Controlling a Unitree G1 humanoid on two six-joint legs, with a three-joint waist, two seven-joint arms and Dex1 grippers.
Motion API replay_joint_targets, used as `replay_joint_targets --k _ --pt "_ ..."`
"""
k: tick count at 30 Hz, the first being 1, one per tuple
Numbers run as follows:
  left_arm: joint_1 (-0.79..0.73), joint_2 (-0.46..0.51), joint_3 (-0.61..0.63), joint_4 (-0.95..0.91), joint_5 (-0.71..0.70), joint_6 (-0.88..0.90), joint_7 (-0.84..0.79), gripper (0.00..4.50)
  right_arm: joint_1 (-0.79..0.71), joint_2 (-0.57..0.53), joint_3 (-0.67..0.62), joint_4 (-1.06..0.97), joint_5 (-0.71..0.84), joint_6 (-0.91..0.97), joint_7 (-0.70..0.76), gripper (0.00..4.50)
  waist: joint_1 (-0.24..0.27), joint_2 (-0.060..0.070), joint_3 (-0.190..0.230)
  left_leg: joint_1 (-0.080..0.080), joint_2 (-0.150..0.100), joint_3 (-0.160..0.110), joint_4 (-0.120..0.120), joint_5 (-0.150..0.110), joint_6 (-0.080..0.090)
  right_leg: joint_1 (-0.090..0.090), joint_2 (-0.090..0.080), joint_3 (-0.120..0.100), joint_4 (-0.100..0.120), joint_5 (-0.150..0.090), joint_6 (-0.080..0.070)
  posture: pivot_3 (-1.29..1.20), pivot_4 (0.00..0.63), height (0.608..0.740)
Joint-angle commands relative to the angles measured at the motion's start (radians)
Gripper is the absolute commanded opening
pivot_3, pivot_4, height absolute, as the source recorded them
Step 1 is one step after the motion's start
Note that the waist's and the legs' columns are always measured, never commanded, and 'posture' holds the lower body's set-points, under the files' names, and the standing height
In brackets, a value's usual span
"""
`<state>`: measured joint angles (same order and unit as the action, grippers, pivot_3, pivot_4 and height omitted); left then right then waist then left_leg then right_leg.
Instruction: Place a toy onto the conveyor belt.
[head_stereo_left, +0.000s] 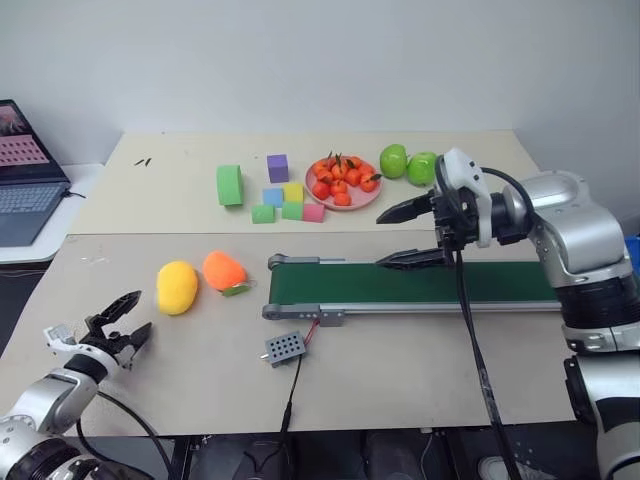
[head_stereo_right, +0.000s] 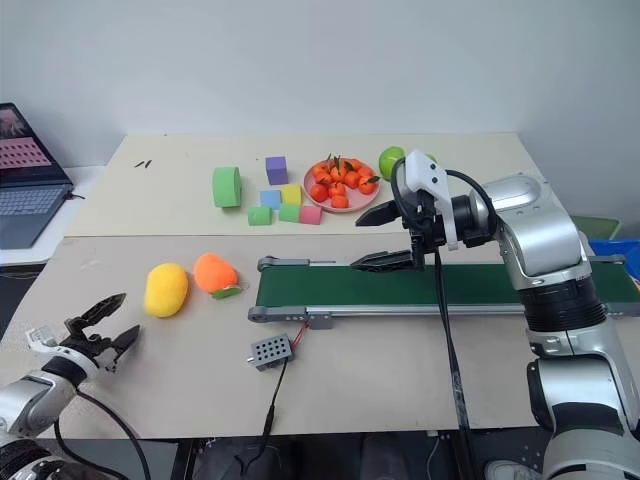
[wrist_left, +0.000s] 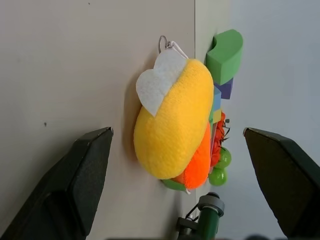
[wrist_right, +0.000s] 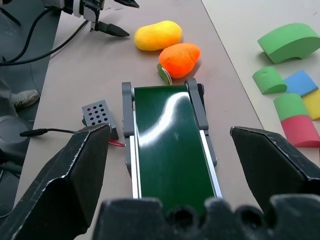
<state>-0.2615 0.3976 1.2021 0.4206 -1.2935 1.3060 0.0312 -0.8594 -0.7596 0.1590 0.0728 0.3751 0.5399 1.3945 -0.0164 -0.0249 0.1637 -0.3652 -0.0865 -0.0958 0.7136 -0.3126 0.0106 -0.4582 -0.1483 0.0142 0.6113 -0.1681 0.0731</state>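
Step in hand, as I read it: left arm reaching for the toy (head_stereo_left: 177, 287), not grasped yet.

Toy sits on the table (head_stereo_left: 400, 370) at left-centre of the head view, well left of the conveyor belt (head_stereo_left: 420, 283). The orange fruit toy (head_stereo_left: 224, 269) sits just off its right side and lies between it and the belt's left roller end. In the left wrist view the yellow body hides most of the orange one, with a white tag (wrist_left: 159, 80) on top.

Doing it well:
- Close on the yellow body only. The orange neighbour is close beside it, so a finger on that side risks catching both.
- Avoid the tag; grip mid-body, it looks soft and should give.
- Lift clear before moving right, or the orange toy gets shoved into the belt frame.
- Watch the small grey box (head_stereo_left: 283, 347) and its cable in front of the belt.

Pose:
- Left gripper (head_stereo_left: 122, 318) is low at lower left of the head view, near the toy but apart from it, fingers spread wide, nothing between them. The wrist view has the toy framed between both fingers.
- Right gripper (head_stereo_left: 408, 236) hovers above the belt, mid-frame, pointing left, fingers spread, empty.
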Motion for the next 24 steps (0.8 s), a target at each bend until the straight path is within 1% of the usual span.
replay_joint_targets --k 1,4,15,18,20,21,24 --pt "-0.022 -0.017 -0.047 0.088 0.001 -0.067 0.000 4.47 -0.039 -0.020 -0.016 -0.011 0.001 -0.001 0.014 4.50 0.002 0.001 -0.001 0.000 0.000 0.000 0.000 0.000 0.000 0.000 0.000 0.000 0.000 0.000 0.000 0.00 0.150 0.740" --pt "-0.028 -0.011 -0.098 0.121 0.026 -0.115 -0.025 4.47 -0.053 -0.031 -0.013 0.000 -0.008 -0.003 0.025 4.50 0.001 0.001 -0.001 0.000 -0.001 0.000 0.000 0.000 0.000 0.000 0.000 0.000 0.000 0.000 0.000 0.00 0.150 0.740" --pt "-0.057 -0.045 -0.221 0.204 0.037 -0.216 -0.111 4.47 -0.048 -0.080 -0.026 -0.037 -0.001 0.024 0.026 4.50 0.006 0.007 -0.004 0.003 -0.001 0.001 -0.001 0.000 0.000 0.003 0.000 0.000 0.000 0.000 0.000 0.00 0.150 0.740" --pt "-0.064 -0.043 -0.263 0.216 0.063 -0.242 -0.142 3.63 -0.045 -0.089 -0.031 -0.047 0.001 0.029 0.020 4.50 0.008 0.007 -0.004 0.003 -0.001 0.001 -0.001 0.000 0.000 0.003 -0.001 0.000 0.000 0.000 0.000 0.00 0.150 0.740" --pt "-0.071 -0.041 -0.278 0.227 0.071 -0.254 -0.157 2.79 -0.042 -0.092 -0.032 -0.050 0.002 0.029 0.015 4.50 0.007 0.007 -0.004 0.003 -0.002 0.001 -0.001 0.000 0.000 0.003 -0.001 0.000 0.000 0.000 0.000 0.00 0.150 0.740" --pt "-0.073 -0.040 -0.281 0.231 0.071 -0.258 -0.163 2.52 -0.041 -0.093 -0.032 -0.051 0.003 0.028 0.014 4.50 0.006 0.007 -0.004 0.003 -0.002 0.001 -0.001 0.000 0.000 0.003 -0.001 0.000 0.000 0.000 0.000 0.00 0.150 0.740" --pt "-0.080 -0.035 -0.290 0.241 0.073 -0.263 -0.178 1.30 -0.036 -0.096 -0.021 -0.041 -0.016 0.009 0.013 4.50 0.007 0.008 -0.005 0.003 -0.001 0.001 -0.001 0.000 0.000 0.003 -0.001 0.001 0.000 0.000 0.000 0.00 0.150 0.740"
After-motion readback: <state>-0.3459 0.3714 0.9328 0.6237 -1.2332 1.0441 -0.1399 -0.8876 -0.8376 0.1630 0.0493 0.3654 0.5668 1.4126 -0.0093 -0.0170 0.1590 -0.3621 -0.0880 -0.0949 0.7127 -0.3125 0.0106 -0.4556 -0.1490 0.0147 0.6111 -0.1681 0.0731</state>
